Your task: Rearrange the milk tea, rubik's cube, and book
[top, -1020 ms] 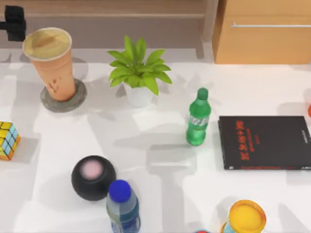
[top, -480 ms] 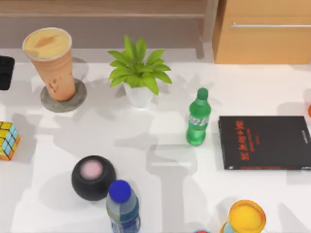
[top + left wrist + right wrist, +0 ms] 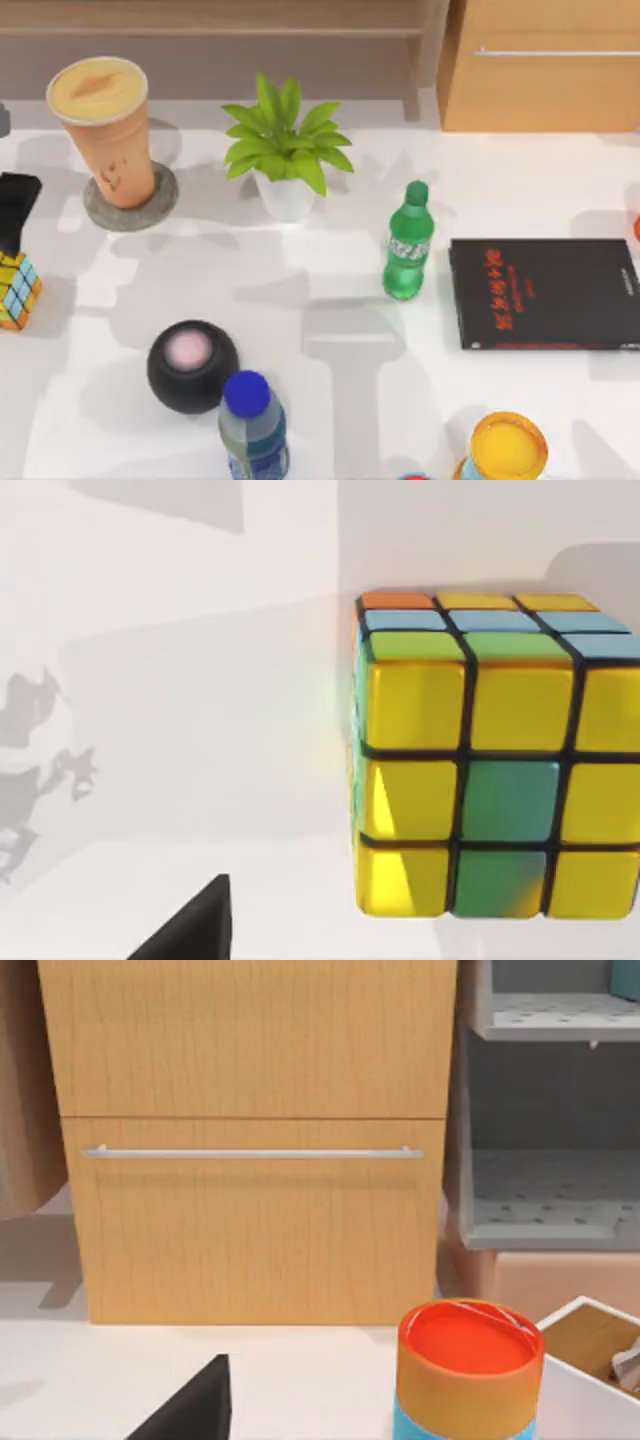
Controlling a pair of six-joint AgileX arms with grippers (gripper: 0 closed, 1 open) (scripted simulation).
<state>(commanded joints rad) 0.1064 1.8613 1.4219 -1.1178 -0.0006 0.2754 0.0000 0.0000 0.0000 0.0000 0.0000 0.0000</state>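
The milk tea (image 3: 107,130) stands upright on a round grey coaster (image 3: 131,205) at the back left. At the table's left edge sits the rubik's cube (image 3: 16,288); in the left wrist view the rubik's cube (image 3: 495,755) is close, showing mostly yellow and green squares. My left gripper (image 3: 15,210) hangs at the left edge, just behind the cube and apart from the cup. The book is at the right of the table. A dark part of my right gripper (image 3: 190,1412) shows in the right wrist view, facing a wooden cabinet.
A potted plant (image 3: 283,150), green bottle (image 3: 406,243), black sphere (image 3: 192,365), blue-capped bottle (image 3: 252,425) and yellow-orange container (image 3: 508,447) stand on the table. A thin black book (image 3: 545,293) lies at the right. A wooden cabinet (image 3: 250,1140) and an orange-lidded can (image 3: 468,1370) are nearby.
My left gripper has moved from beside the milk tea's top forward along the left edge to just behind the cube. The cup has stayed on its coaster.
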